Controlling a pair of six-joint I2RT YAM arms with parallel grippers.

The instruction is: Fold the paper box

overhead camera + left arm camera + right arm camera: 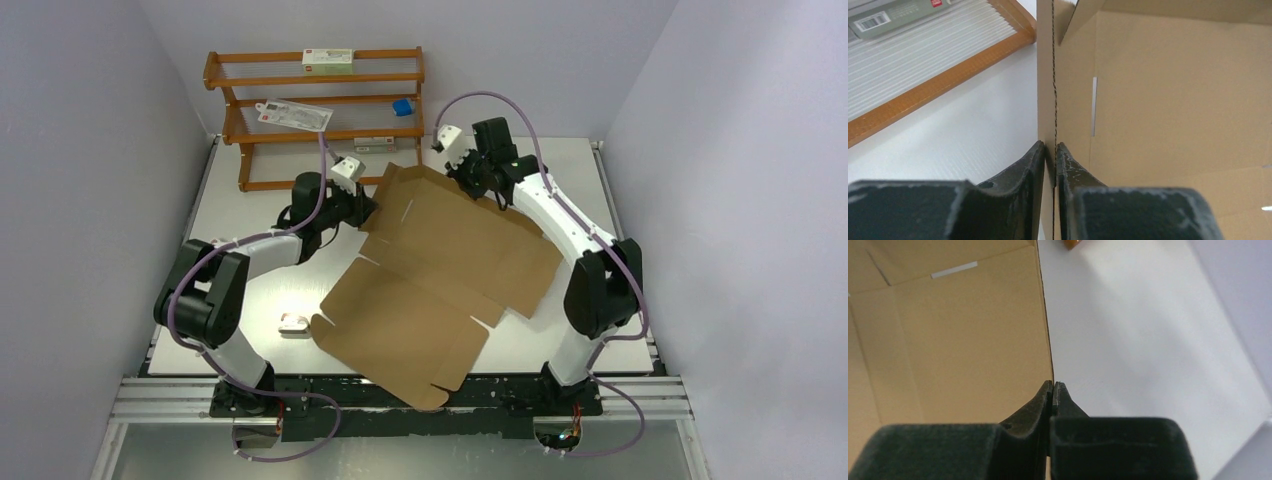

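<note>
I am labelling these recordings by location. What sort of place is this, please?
Probably a robotics lab test cell: plain walls enclose a white table, the left arm and right arm are bolted to its metal rail, and a wooden rack holds small cartons.

The left claw [1050,146] pinches an upright edge of the paper box [1173,100] beside the wooden rack [948,80]

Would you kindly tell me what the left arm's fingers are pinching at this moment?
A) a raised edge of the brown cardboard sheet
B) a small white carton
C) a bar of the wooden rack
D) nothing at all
A: in the left wrist view the left fingers sit on either side of an upright edge of the cardboard sheet, clamping it.
</note>
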